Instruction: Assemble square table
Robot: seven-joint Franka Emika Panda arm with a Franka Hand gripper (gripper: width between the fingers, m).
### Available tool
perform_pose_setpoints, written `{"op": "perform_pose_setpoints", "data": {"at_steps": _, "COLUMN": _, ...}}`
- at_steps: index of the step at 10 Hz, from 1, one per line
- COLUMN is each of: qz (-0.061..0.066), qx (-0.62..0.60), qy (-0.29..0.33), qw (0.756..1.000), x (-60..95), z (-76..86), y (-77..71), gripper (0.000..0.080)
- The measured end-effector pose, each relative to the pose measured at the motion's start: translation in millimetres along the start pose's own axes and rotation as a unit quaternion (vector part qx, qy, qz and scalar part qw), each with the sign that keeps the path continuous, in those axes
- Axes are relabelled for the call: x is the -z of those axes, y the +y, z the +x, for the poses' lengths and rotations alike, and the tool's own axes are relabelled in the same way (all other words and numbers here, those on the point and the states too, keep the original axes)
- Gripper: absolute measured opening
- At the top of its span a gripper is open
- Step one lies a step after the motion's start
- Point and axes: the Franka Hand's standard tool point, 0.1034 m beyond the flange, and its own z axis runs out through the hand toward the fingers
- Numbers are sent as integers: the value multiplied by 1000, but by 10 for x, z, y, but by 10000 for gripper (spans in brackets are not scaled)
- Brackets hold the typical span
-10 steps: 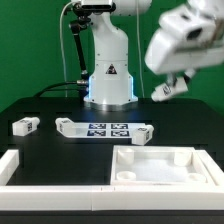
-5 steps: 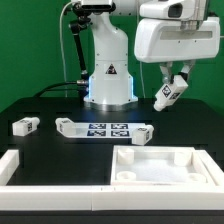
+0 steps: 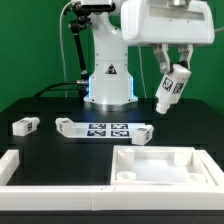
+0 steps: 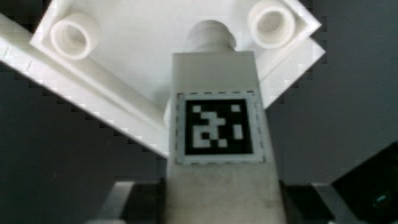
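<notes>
Leg block hangs tilted in the air at the exterior view's right, clamped at its upper end in the gripper, above the square top that lies on the black table. Only the exterior view shows a second leg block lying toward its left and the marker board mid-table; only the wrist view shows the held leg's tag square-on, with two round sockets of the top beyond its tip
</notes>
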Motion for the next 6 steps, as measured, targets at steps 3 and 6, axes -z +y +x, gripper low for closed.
{"op": "perform_pose_setpoints", "data": {"at_steps": 3, "qz": 0, "qx": 0, "qy": 1, "qw": 1000, "x": -3, "z": 9, "y": 9, "gripper": 290}}
{"op": "perform_pose_setpoints", "data": {"at_steps": 6, "qz": 82, "qx": -53, "qy": -16, "qw": 995, "x": -144, "z": 387, "y": 170, "gripper": 290}}
